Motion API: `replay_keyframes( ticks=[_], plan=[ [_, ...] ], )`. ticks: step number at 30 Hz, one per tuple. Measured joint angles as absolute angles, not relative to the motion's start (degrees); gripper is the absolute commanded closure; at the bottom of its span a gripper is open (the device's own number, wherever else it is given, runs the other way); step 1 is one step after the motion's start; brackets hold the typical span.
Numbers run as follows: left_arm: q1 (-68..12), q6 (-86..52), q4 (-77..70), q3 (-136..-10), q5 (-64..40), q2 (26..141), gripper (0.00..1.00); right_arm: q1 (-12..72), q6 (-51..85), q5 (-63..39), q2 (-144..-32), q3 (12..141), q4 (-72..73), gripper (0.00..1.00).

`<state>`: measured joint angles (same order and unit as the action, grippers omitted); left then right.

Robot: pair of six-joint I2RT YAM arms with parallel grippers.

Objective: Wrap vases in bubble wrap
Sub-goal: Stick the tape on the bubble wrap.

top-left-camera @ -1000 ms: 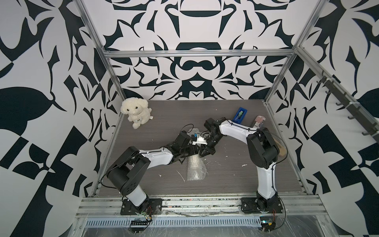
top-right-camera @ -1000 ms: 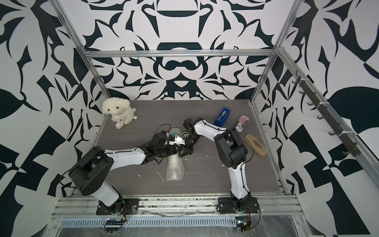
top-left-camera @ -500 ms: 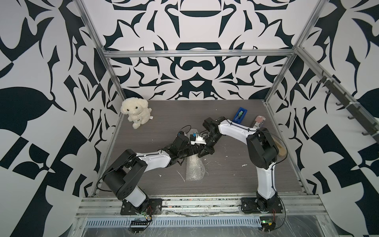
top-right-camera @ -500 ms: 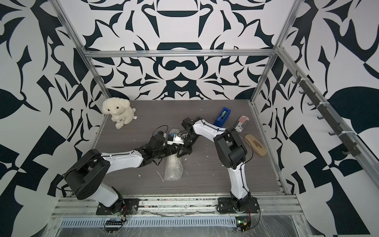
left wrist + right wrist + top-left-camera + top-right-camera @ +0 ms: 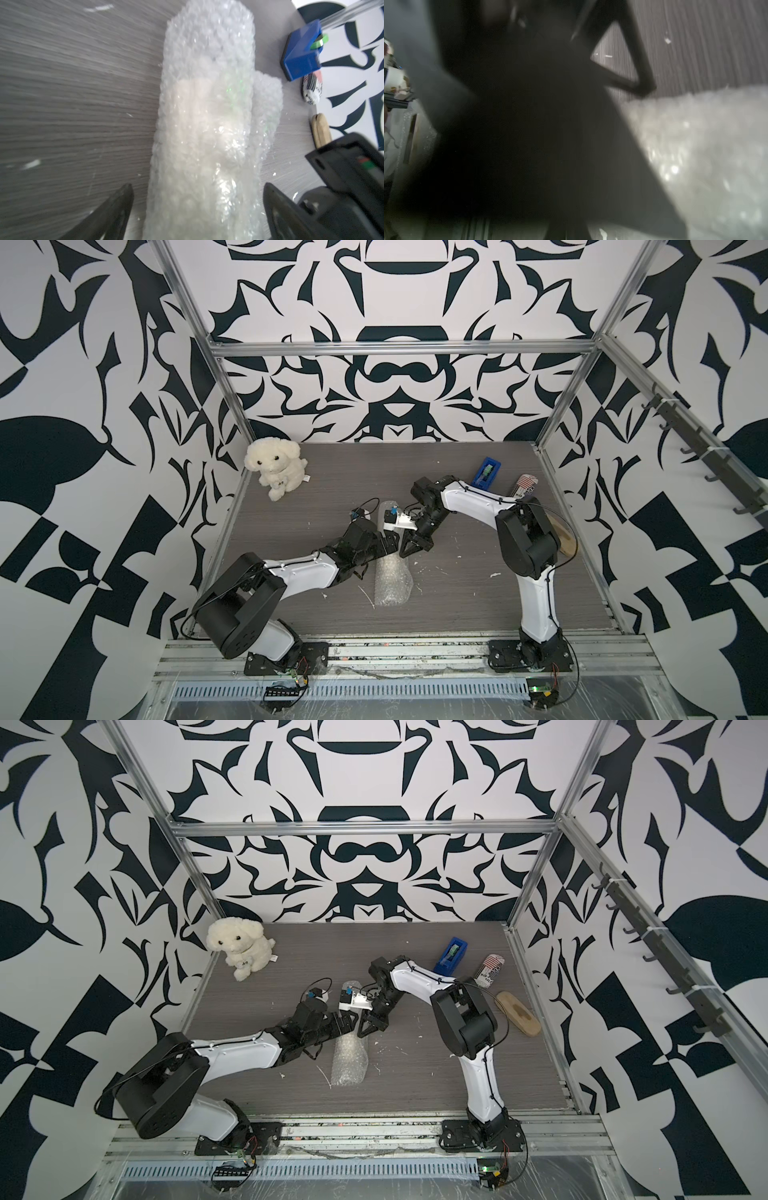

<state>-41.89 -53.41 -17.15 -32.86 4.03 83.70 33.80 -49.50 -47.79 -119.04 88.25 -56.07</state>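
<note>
A roll of bubble wrap (image 5: 392, 583) lies mid-table in both top views (image 5: 349, 1058). In the left wrist view the cream vase (image 5: 197, 108) shows faintly through the bubble wrap (image 5: 207, 52). My left gripper (image 5: 197, 209) is open, its two dark fingers (image 5: 117, 209) either side of the roll and apart from it. Seen from above, the left gripper (image 5: 387, 545) sits over the roll's far part. My right gripper (image 5: 405, 551) is shut, tips down at the roll's far right edge, holding nothing I can see. The right wrist view is mostly blocked by dark gripper body, with bubble wrap (image 5: 708, 158) beside it.
A cream plush dog (image 5: 276, 466) sits at the back left. A blue tape dispenser (image 5: 487, 472), a red-striped can (image 5: 524, 486) and a wooden oblong piece (image 5: 517, 1013) lie along the right side. Small white scraps (image 5: 494, 573) dot the grey table.
My left jaws have opened wide and let go of the wrapped roll. The left arm has shifted slightly. The right gripper stays shut in about the same place.
</note>
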Motion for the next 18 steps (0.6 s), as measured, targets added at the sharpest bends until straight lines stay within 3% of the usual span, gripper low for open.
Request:
replay_keyframes(
  ticks=[18],
  plan=[
    [-41.91, -52.56, -23.88, -26.57, 2.42, 79.53, 0.01, 35.00, -49.28, -48.45, -119.35, 89.58, -57.58, 0.93]
  ],
)
